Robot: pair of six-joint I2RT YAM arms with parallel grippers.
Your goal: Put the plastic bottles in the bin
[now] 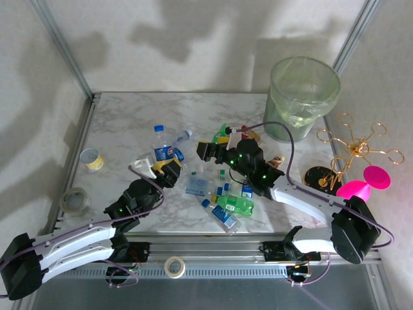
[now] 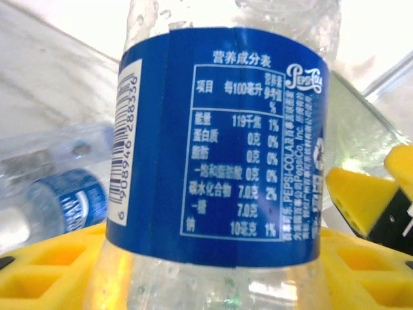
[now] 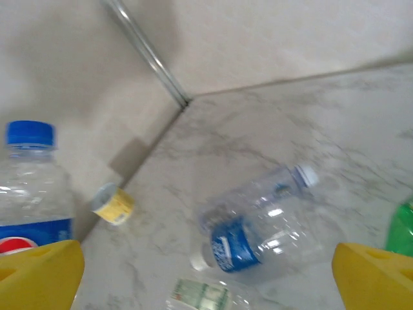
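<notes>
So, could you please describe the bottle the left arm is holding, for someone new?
Look at the marble table, left of the bottle heap. There the left end effector grips one bottle. Unlike those toppled ones, it stands upright, blue-capped, with a dark blue Pepsi label.

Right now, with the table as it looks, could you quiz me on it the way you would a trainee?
1. True or false: the left gripper is shut on an upright blue-labelled bottle.
2. Where does the bin stand? A near left; B far right; C centre.
3. Fill in: the right gripper has its jaws ____.
Key: 1 true; 2 B; 3 open.
</notes>
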